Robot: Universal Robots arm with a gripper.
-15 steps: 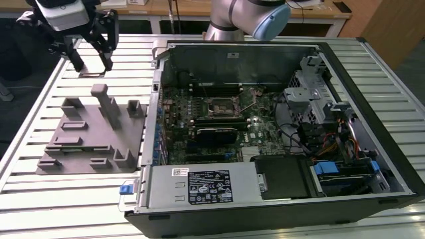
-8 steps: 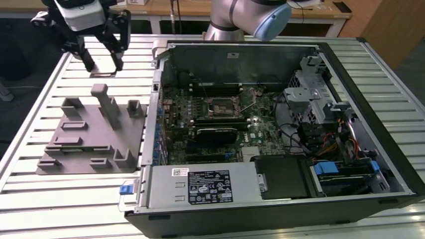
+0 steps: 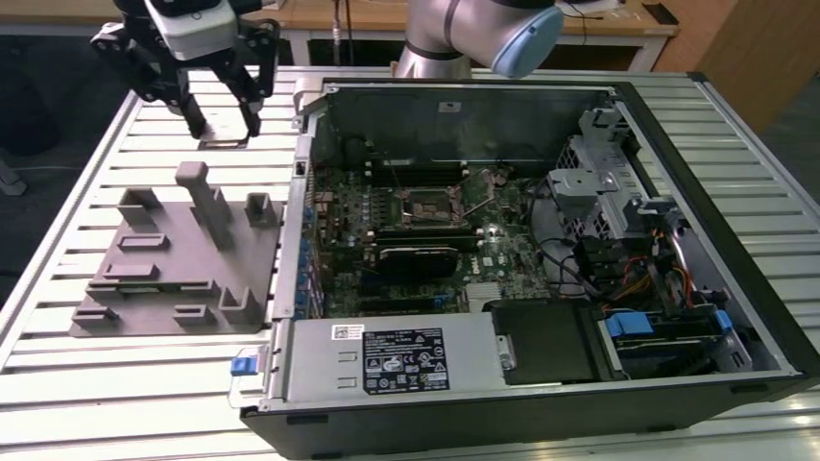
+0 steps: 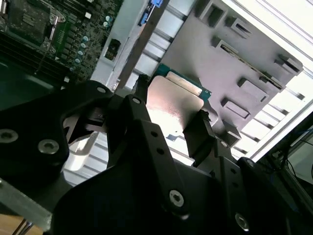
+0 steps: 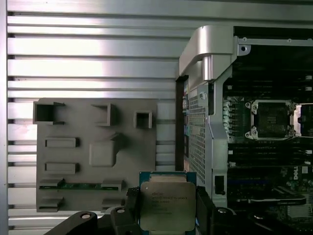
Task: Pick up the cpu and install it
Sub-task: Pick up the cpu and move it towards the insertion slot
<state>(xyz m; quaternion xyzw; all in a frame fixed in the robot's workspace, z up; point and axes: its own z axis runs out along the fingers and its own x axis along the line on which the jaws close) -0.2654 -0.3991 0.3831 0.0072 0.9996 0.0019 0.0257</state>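
My gripper (image 3: 226,127) hangs above the slatted table at the exterior view's far left, outside the open computer case (image 3: 448,115). It is shut on the cpu (image 5: 166,205), a flat square chip with a silvery top and a coloured rim, pinched by two opposite edges between the black fingers (image 5: 132,201). The second wrist view shows the cpu (image 4: 173,105) from an angle between the same fingers (image 4: 200,132). The dark metal-framed socket (image 3: 427,206) sits open on the motherboard inside the case, also seen as the socket (image 5: 270,120) in the first wrist view.
A grey fixture block (image 3: 180,259) with upright posts and slots lies on the table left of the case. Inside the case are a black rectangular block (image 3: 413,259), a silver power supply (image 3: 397,360), drive cages and cable bundles (image 3: 628,259). The arm's base (image 3: 462,34) stands behind the case.
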